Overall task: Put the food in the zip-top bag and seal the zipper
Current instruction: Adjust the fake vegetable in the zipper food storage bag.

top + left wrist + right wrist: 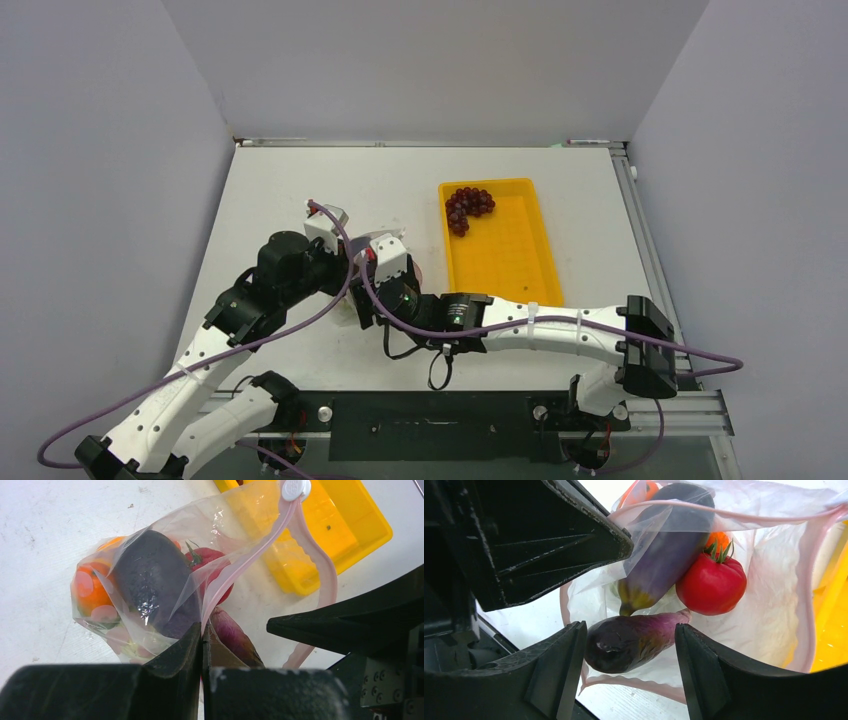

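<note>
On counter point(300, 180), zip-top bag point(165, 522) just left of tray point(520, 260), grape bunch point(468, 207) in tray's far-left corner, eggplants point(659, 560) and tomato point(710, 586) inside bag, left hand point(202, 645) on bag's mouth edge, one eggplant between fingers of right hand point(630, 630).

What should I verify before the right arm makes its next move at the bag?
1. Is the left pincer shut on the zip-top bag edge: ok.
2. Bag mouth open: ok.
3. Is the right pincer open around the purple eggplant in the mouth: ok.
4. Eggplant free of both fingers: cannot tell.
5. All food bagged: not ok, the grape bunch lies in the yellow tray.
6. Is the zipper sealed: not ok.
</note>
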Available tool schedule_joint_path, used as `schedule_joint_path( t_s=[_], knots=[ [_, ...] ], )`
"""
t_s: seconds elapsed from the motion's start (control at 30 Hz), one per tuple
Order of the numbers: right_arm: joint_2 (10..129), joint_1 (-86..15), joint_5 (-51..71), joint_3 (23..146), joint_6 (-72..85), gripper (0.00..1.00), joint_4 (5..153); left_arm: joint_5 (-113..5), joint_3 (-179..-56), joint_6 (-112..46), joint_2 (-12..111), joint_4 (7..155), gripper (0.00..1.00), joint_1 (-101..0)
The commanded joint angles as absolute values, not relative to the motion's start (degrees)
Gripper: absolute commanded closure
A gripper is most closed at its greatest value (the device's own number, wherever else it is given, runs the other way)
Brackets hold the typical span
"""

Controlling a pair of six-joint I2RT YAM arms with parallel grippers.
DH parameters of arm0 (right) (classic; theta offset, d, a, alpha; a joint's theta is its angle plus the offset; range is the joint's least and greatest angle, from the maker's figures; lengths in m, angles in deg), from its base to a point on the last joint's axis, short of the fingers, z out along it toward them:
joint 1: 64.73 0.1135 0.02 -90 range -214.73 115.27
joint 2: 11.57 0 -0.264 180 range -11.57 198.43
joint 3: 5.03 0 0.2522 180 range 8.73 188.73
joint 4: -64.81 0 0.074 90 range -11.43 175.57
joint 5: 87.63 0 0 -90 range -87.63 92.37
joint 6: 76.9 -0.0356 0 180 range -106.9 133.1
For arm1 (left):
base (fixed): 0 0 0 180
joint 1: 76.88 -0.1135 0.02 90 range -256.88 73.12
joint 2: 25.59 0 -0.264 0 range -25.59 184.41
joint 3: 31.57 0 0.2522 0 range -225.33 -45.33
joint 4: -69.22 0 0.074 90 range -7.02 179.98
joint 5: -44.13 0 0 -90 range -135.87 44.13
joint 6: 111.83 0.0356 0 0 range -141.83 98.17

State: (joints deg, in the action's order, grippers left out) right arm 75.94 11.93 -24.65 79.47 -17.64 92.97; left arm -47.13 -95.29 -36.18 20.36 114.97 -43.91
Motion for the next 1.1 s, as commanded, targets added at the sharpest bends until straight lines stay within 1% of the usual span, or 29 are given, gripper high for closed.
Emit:
schedule_joint_path(
  t_s=[0.0,0.4,0.57,1.07],
  knots=[
    [77.2,12.4,-26.1,82.2,-18.3,0.34,90.6,-46.5,-96.7,-35.7,19.8,114.7,1.0,-43.5],
    [79.8,13.3,-23.5,83.3,-17.3,0.32,94.1,-46.7,-96.6,-35.7,19.9,114.8,1.0,-43.5],
    [80.1,14.6,-26.1,83.4,-16.9,0.33,97.2,-46.6,-96.7,-35.7,20.1,114.8,1.0,-43.5],
    [69.7,15.0,-31.6,74.1,-19.9,0.36,100.4,-46.3,-96.6,-35.7,20.5,115.0,1.0,-43.3]
  ],
)
